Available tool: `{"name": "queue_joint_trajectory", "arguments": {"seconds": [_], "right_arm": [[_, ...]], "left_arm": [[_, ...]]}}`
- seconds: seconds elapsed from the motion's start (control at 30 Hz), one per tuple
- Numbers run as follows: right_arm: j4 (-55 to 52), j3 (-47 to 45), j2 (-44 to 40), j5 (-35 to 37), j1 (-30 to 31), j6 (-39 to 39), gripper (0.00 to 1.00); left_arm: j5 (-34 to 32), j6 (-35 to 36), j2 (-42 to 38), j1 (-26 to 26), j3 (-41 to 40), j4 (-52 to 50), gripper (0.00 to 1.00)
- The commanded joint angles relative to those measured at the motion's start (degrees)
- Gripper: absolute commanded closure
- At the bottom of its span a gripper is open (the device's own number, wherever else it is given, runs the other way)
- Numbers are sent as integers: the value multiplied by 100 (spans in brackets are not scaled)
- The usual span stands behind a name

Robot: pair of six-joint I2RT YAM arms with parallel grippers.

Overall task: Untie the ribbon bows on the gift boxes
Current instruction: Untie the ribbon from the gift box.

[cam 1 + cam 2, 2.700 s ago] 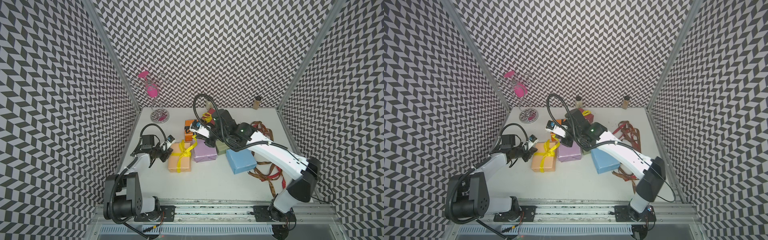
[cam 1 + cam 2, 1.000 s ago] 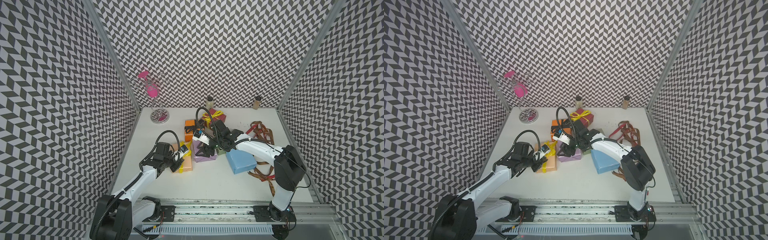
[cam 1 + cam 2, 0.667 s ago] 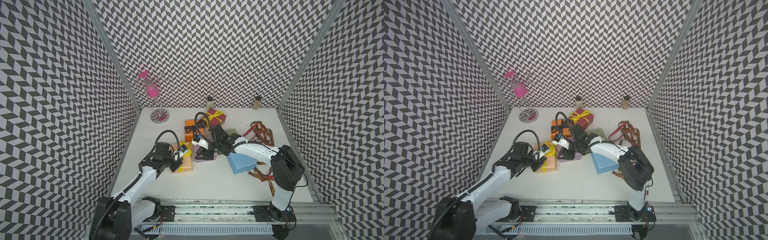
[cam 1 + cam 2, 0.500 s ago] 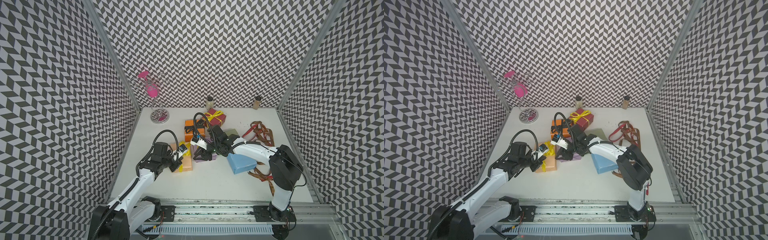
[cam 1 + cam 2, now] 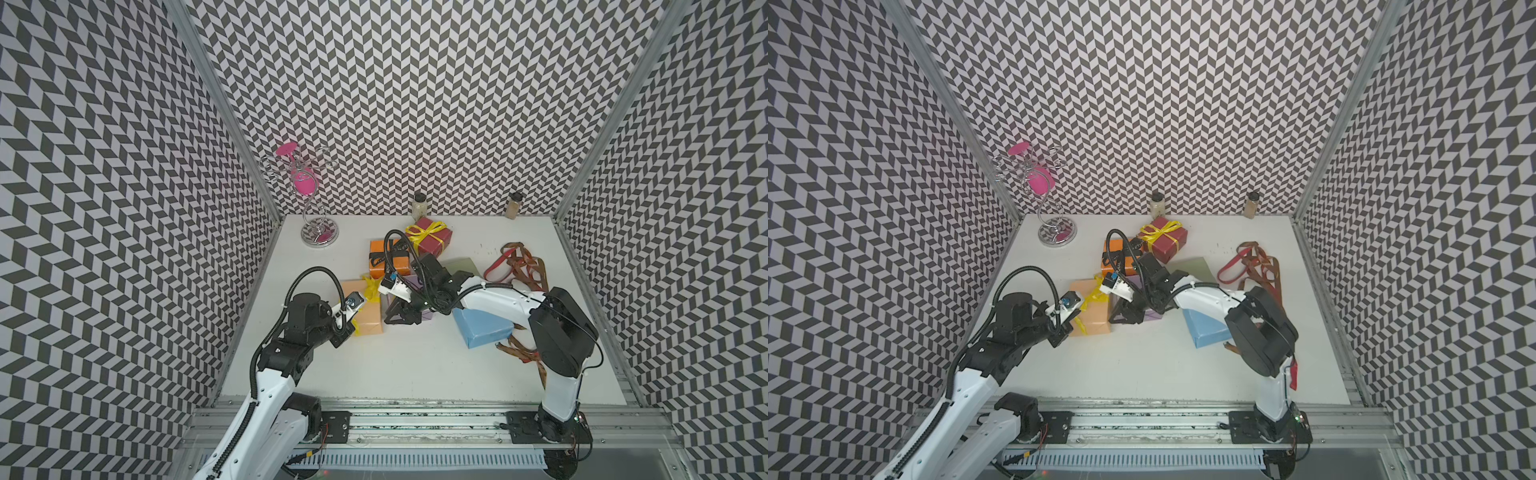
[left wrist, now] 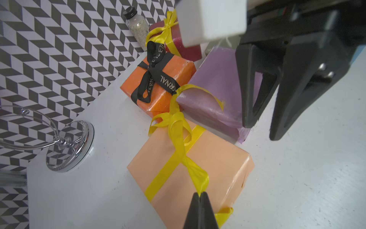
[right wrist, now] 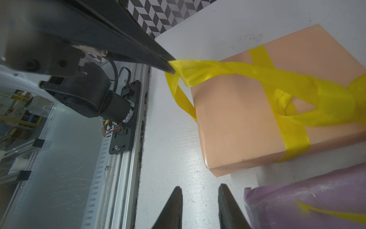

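Here the yellow ribbon crosses the peach box, which sits on the desk just beside the lilac box. The left gripper is clenched on the ribbon's loose tail. The right gripper hangs released, jaws apart, near the lilac box.

Lilac box: largely covered by the right arm in both top views, cut by the frame edge in the right wrist view. Sage green box behind it: partly masked. Black ribbon lettering near it: only fragments legible.
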Motion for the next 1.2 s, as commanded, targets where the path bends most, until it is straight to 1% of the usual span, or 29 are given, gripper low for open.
{"name": "queue_joint_trajectory", "arguments": {"seconds": [0.0,0.07,0.17,0.33,0.4,0.43,0.47,0.53,0.6,0.67,0.7,0.77,0.83,0.87,0.93,1.03,1.1,1.17], "right_arm": [[161,350,124,-50,43,-17,70],[63,542,213,-11,48,-36,70],[-49,807,353,-5,48,-50,70],[-44,971,513,-9,49,22,71],[-33,982,543,8,53,56,71],[-33,986,551,45,52,77,71],[-25,979,544,93,51,93,71],[-3,969,514,186,53,159,71],[82,935,454,348,52,349,63],[189,896,381,485,63,476,52],[235,886,369,609,76,545,48],[219,911,402,804,131,491,47],[189,893,441,1157,217,239,47],[256,814,434,1339,267,43,47],[510,598,380,1574,299,-280,45],[644,523,402,1673,313,-732,44],[684,495,446,1881,386,-1130,42],[823,407,465,2254,498,-1506,41]], "left_arm": [[-213,215,-153,47,-221,-288,99],[-193,276,-192,54,-251,-389,96],[-124,576,-177,56,-222,-754,86],[-203,1110,3,78,-97,-1427,77],[-214,1189,34,112,-59,-1490,71],[-217,1127,25,134,-62,-1377,60],[-182,1029,27,149,-66,-1213,47],[-17,848,59,157,-13,-894,35],[38,631,160,231,102,-486,28],[149,540,395,480,266,-103,26],[224,499,545,641,326,73,26],[465,438,998,1055,432,402,27],[813,391,1503,1486,523,619,28],[1010,350,1794,1699,599,691,27],[1199,316,2325,1958,738,777,24],[1338,336,2882,2101,887,883,20],[1448,276,3039,2130,862,1050,19],[1523,236,3076,2130,818,1218,18]]}}
